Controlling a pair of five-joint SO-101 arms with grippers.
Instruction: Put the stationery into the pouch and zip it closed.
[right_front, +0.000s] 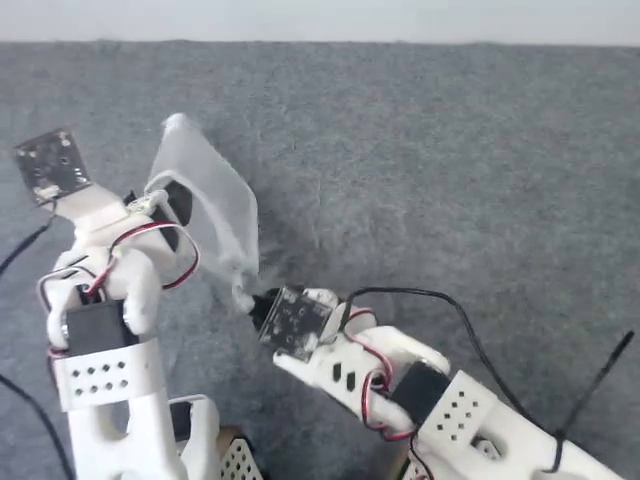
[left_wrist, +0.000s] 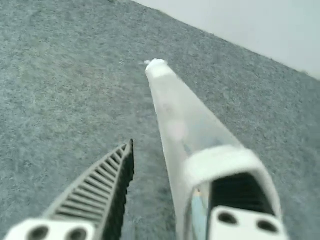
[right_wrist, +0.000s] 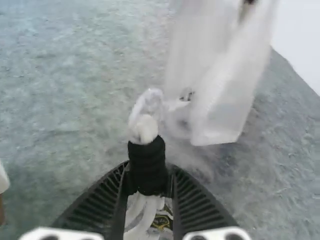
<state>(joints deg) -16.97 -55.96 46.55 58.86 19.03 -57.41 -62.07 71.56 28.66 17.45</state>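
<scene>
Right pincer (right_wrist: 148, 174) is clamped on a thin, pale bit of the pouch. The bit sticks out from between the jaws at the lower corner of the translucent pouch (right_front: 205, 195); whether it is the zip's end or the corner itself I cannot tell. In the high view the pouch stands up off the grey tabletop (right_front: 450, 150) in the upper left of the frame, just beside the left pincer (left_wrist: 175, 150), and its lower corner reaches down to the right pincer's tip near the centre. The left pincer's jaws are spread: the ribbed jaw stands apart from the pouch, while the pouch runs edge-on along the other jaw. A pale band of it seems to lap over that jaw, though how it is caught there is unclear. The pouch looks thin, light and floppy, a film that would buckle and swing rather than resist a push. It is probably slick too, so the stiffer mouth edge or zip strip is a better place to hold than the flat panel. The held bit looks thin and soft, so it could slide unless squeezed firmly.
</scene>
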